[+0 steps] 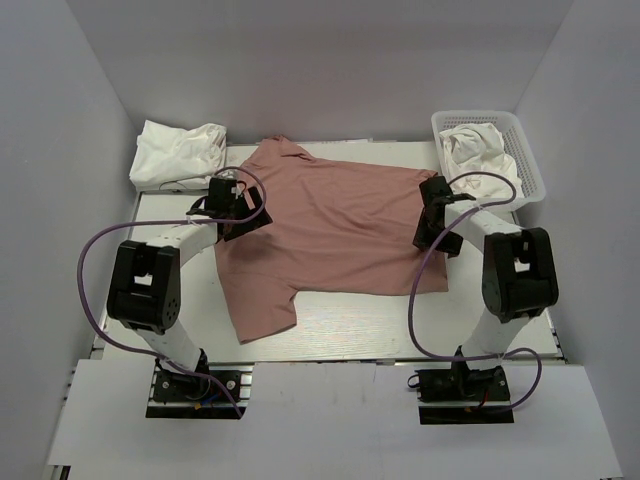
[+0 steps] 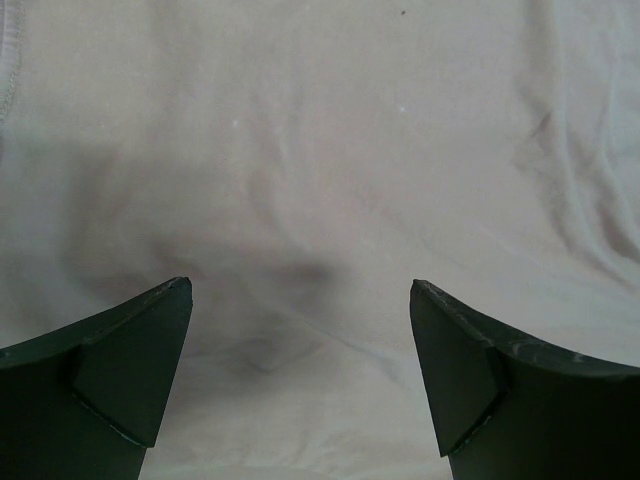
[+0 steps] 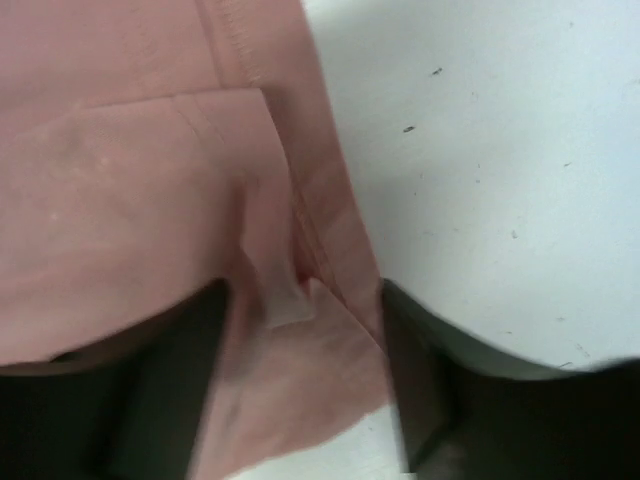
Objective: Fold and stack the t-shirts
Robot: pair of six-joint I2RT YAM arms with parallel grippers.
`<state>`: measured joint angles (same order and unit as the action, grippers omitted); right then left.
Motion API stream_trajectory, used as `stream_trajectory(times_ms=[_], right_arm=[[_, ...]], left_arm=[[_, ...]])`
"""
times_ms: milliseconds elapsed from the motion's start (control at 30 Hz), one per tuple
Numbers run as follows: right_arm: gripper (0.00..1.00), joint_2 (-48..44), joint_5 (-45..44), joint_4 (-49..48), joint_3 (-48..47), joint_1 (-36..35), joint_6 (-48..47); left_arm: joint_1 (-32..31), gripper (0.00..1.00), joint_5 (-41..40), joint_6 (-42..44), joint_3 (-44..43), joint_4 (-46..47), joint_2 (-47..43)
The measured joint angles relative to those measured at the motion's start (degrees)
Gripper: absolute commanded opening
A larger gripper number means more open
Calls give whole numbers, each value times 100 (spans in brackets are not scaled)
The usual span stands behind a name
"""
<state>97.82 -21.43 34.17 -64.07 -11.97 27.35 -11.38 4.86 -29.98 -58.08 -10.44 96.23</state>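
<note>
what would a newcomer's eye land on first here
A dusty-pink t-shirt spread out across the middle of the table, filling most of it. Next, a heap of white t-shirts at the far left corner and a white basket holding white cloth at the far right.

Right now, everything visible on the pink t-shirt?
The pink t-shirt is dusty-pink soft cloth, spread mostly flat on the table with light creases, no print showing. One part juts toward the near-left. The open left claw is over its left part; the right claw straddles its stitched, bunched right edge, grip unclear.
</note>
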Motion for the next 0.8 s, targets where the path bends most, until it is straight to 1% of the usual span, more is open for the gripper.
stream_trajectory(times_ms=[33,100,133,233,400,500,600,700,800], right_arm=[[79,153,-79,44,-76,0,46],[82,339,-192,131,-118,0,120],[90,352,-227,205,-116,0,127],[90,173,-254,236,-101,0,144],[90,-756,-2,103,181,2,31],[90,-1294,461,-162,577,7,-63],[90,-1541,1217,-461,1043,22,-118],[90,-1462,1895,-787,1414,22,-120],[90,-1231,2271,-992,1537,11,-105]], left_arm=[[0,100,-11,0,0,-9,7],[0,100,-48,0,0,-26,7],[0,100,-63,0,0,-28,7],[0,100,-101,0,0,-31,11],[0,100,-96,0,-2,13,177],[0,100,-96,0,0,20,332],[0,100,-96,0,13,24,409],[0,100,-96,0,33,55,444],[0,100,-96,-4,37,142,472]])
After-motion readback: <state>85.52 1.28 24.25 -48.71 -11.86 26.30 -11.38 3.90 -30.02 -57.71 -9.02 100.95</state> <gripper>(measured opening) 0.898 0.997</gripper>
